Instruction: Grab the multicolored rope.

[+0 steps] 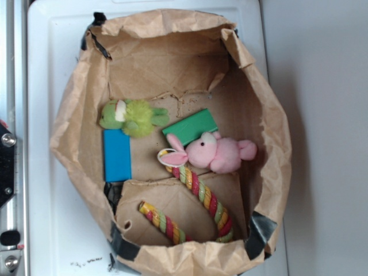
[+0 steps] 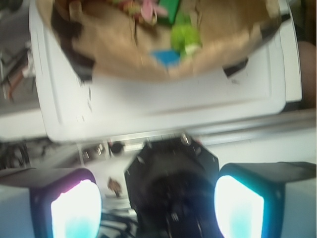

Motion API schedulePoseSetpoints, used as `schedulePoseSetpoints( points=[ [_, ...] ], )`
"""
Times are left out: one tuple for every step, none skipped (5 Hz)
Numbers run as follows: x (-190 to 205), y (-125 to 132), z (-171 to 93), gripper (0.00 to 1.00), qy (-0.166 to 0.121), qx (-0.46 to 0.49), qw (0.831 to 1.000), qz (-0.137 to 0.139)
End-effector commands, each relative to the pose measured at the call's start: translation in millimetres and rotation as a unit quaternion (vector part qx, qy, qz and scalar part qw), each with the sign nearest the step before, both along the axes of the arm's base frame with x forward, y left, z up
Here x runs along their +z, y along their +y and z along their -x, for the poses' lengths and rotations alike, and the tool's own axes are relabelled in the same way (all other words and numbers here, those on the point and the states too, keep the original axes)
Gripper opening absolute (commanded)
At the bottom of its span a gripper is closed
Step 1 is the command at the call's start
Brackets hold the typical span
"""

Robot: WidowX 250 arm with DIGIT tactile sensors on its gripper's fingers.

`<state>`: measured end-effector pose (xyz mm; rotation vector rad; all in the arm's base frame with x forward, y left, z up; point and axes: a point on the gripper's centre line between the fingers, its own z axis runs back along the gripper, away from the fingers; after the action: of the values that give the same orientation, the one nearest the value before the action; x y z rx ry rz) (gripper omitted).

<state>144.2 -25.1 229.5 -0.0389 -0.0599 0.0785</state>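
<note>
Right up against the wrist lens: gripper (image 2: pixel 157 208), fingers (image 2: pixel 74 208) spread wide apart with nothing between them, glowing pale teal on the pads. Hanging well clear of the paper bag (image 1: pixel 75 115), off past the white tray (image 2: pixel 163 109) edge.

Rope (image 1: pixel 198 207) next: thick twisted cord, red, yellow and light-green strands, bent into a U. Lying on the bag floor at the lower side in the exterior view, one end poking up near the pink bunny (image 1: pixel 221 154), the bend tucked down by the bag wall near some black tape (image 1: pixel 259 227), the other end pointing up-left. Longer than either plush. Barely a blurry smear of colour in the wrist view.

Bag itself: crumpled brown paper, sides rolled down, black tape patches on the rim, sitting on the tray on the desk (image 1: pixel 322 86). Inside, besides the rope: green frog plush (image 1: pixel 133 117) up top-left, blue block (image 1: pixel 117 155) just below it, green block (image 1: pixel 191 126) just beside the bunny's head, the bunny's white-edged ear touching the rope end.
</note>
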Motion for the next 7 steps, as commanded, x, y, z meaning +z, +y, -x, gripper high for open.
schedulePoseSetpoints(
  points=[
    [3, -16, -58, 1.0, -0.029, -0.019, 0.999, 0.004],
    [-10, -8, -88, 1.0, -0.054, -0.046, 0.997, -0.018],
    [-31, 0, -122, 1.0, -0.061, -0.12, 0.99, -0.033],
    [-45, 6, -146, 1.0, -0.071, -0.208, 0.975, -0.017],
    [-52, 17, -158, 1.0, -0.107, -0.255, 0.96, 0.034],
    [-52, 17, -158, 1.0, -0.107, -0.255, 0.96, 0.034],
    [-52, 17, -158, 1.0, -0.107, -0.255, 0.96, 0.034]
  ],
)
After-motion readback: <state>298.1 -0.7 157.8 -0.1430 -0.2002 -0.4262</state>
